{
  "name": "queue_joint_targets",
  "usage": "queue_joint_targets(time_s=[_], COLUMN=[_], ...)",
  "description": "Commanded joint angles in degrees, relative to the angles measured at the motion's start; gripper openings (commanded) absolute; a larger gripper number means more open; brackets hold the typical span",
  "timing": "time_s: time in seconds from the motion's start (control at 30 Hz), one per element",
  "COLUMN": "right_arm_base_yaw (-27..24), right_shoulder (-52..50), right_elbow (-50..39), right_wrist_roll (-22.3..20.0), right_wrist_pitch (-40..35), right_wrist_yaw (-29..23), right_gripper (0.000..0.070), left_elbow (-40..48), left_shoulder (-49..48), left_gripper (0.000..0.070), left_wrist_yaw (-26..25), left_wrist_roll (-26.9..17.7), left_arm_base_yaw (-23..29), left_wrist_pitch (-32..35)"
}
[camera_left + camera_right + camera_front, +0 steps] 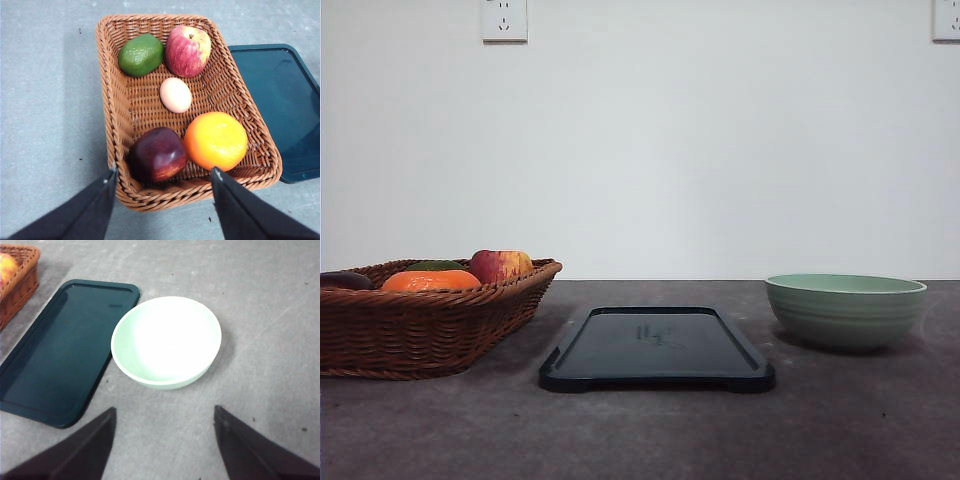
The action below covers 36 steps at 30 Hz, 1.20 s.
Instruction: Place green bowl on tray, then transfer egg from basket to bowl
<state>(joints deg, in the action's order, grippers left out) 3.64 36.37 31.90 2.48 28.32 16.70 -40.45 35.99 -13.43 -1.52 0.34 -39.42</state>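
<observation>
The green bowl [845,310] stands on the table [840,420] just to the right of the black tray [657,350], not on it. The egg [175,95] lies in the basket [117,125] among fruits. The left gripper [162,175] and the right gripper [165,412] both hang above with fingers apart, holding nothing.
</observation>
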Motion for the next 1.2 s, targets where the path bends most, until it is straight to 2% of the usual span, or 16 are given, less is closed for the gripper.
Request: queue_joint_targets(time_s=[0.0,0.17,0.47,0.67,0.77,0.93,1.17], right_arm_base_yaw=[0.0,0.0,0.0,0.0,0.0,0.0,-0.1], right_shoulder=[1.1,7.5,25.0,36.7,42.9,51.5,58.6], right_elbow=[2.3,9.1,27.1,36.5,41.1,46.2,48.2], right_wrist_roll=[2.4,3.6,4.6,3.0,2.1,-0.3,-1.9], right_wrist_pitch=[0.4,8.3,26.6,31.6,34.6,35.1,29.3], right_wrist_yaw=[-0.1,-0.2,-0.3,-0.7,-3.0,-5.6,-6.7], right_gripper=[0.0404,0.0403,0.0403,0.0403,0.0403,0.0403,0.0385], left_elbow=[-1.1,-1.1,-1.1,-1.1,-1.1,-1.1,-1.1], left_shoulder=[0.2,0.2,0.2,0.2,0.2,0.2,0.2], left_gripper=[0.0389,0.0389,0.0389,0.0388,0.0388,0.0388,0.0387], left_wrist_yaw=[-0.1,-0.1,-0.1,-0.1,-0.2,-0.1,-0.1], left_wrist_roll=[-0.6,-0.4,-0.4,-0.4,-0.3,-0.3,-0.3], left_arm_base_yaw=[0.0,0.0,0.0,0.0,0.0,-0.1,0.0], left_wrist_pitch=[0.5,0.5,0.4,0.4,0.4,0.4,0.4])
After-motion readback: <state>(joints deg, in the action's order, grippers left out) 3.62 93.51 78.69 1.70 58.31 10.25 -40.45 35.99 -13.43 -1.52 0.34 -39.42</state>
